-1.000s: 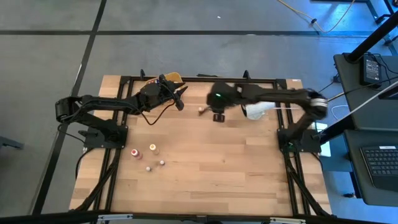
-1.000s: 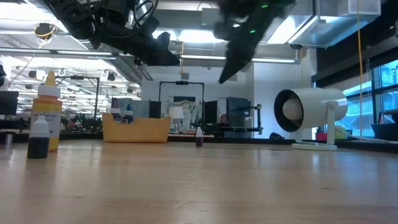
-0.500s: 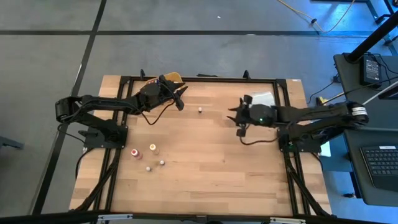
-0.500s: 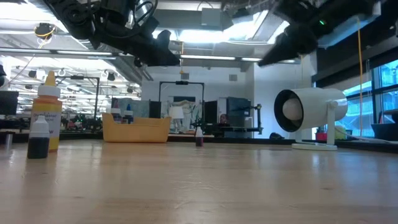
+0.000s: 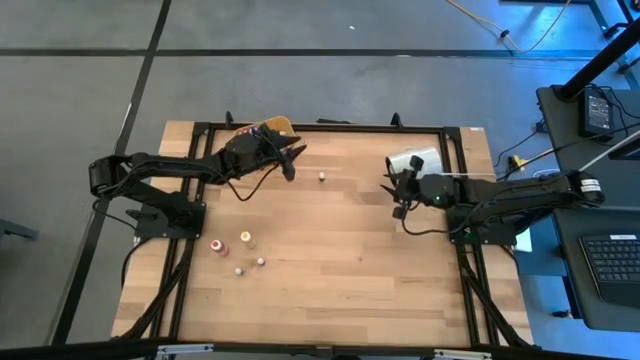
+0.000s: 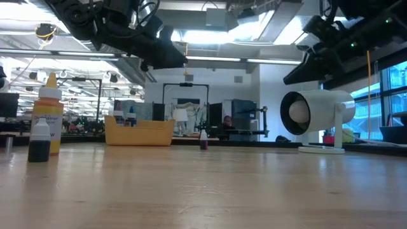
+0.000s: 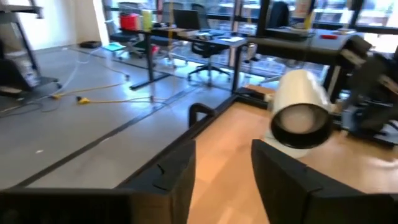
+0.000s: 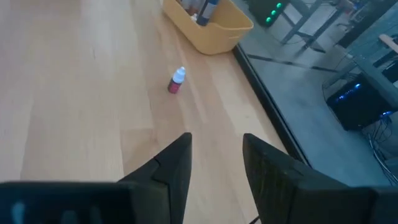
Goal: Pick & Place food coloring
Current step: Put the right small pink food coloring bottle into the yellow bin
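One small food coloring bottle [image 5: 322,177], pale cap and red body, stands alone on its base on the wooden table, also in the right wrist view [image 8: 176,81]. More bottles stand at the near left [image 5: 246,239], and some sit in the yellow tray [image 8: 208,28] at the far edge. My left gripper [image 5: 292,160] hangs open beside the tray, nothing between its fingers [image 7: 180,180]. My right gripper [image 5: 398,192] hovers open near the white cylinder [image 5: 415,162], well to the right of the lone bottle.
The white cylinder [image 6: 318,114] lies on its stand at the far right. A black frame rail [image 5: 320,125] runs round the table. In the low view an orange bottle [image 6: 48,117] and a dark one [image 6: 39,141] stand at the left.
My right gripper has drawn back from beside the lone bottle toward the table's right edge; the bottle has stayed where it was. My left gripper has kept its place, rolled slightly and opened somewhat.
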`<state>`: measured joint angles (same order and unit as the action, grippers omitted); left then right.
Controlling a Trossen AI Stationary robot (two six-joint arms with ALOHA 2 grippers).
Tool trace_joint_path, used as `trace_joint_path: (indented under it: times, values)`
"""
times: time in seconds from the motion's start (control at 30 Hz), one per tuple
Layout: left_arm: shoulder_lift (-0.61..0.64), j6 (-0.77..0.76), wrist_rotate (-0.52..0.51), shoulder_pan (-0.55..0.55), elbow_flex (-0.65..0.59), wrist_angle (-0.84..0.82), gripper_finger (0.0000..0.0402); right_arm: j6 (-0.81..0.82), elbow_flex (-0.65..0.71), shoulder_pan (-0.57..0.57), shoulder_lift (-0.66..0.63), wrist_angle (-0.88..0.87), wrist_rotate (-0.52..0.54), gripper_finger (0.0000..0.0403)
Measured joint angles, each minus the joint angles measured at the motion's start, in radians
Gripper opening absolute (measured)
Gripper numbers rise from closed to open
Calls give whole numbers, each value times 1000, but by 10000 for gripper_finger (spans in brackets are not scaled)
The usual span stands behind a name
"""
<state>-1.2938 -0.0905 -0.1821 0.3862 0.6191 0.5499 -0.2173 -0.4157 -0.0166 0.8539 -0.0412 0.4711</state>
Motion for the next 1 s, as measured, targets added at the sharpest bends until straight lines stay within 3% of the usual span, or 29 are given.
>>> trace_joint_path:
  times: [0.23,0.37,1.0]
  values:
    - [-14,113,184,-12,0,0,217,0,0,0,1,25,0,146]
    - [-49,160,196,-39,0,5,237,1,0,0,2,24,0,146]
    - [-141,195,208,-99,0,49,236,1,0,0,3,5,-1,146]
